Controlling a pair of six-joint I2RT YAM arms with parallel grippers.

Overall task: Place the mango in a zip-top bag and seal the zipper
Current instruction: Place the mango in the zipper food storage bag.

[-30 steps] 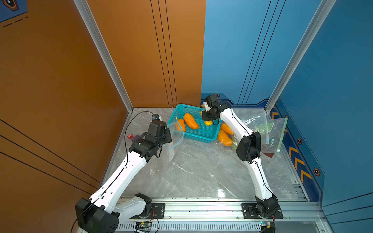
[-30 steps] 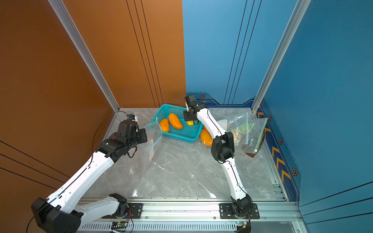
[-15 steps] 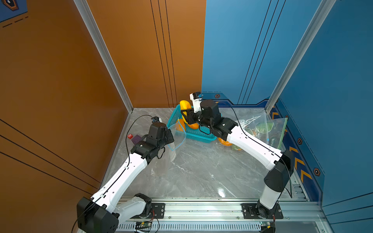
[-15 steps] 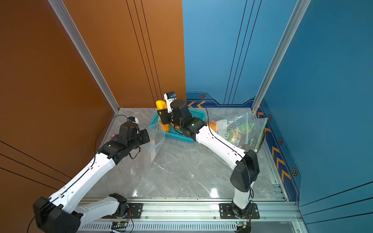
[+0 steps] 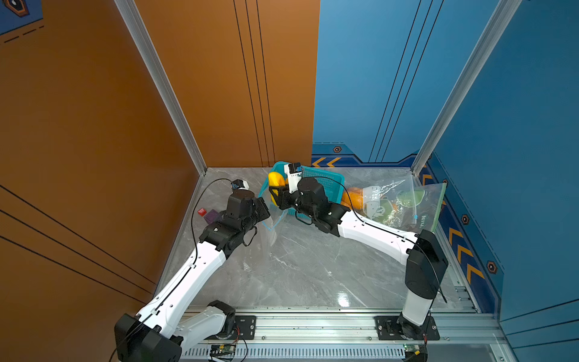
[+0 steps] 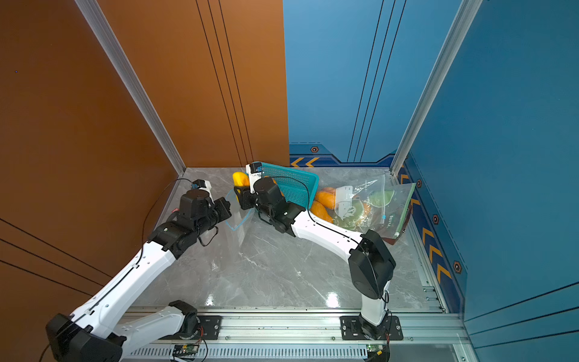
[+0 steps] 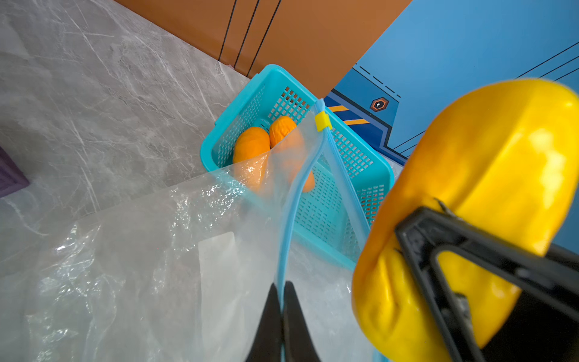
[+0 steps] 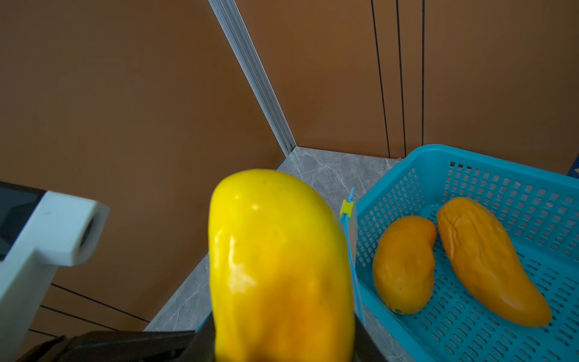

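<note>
One mango (image 8: 275, 266) beside clear bag (image 7: 141, 266) (mouth open)

A yellow mango (image 8: 279, 266) fills the middle, clamped low down between two dark fingers (image 8: 203, 340). Just beside it runs the blue zipper edge of a zip-top bag (image 8: 352, 266), topped by a yellow slider (image 8: 347, 207). Beyond, on the grey marble surface (image 8: 329, 169), a teal perforated basket (image 8: 470, 153) holds a shorter orange mango (image 8: 402, 266) and a longer orange mango (image 8: 488, 260), side by side
</note>
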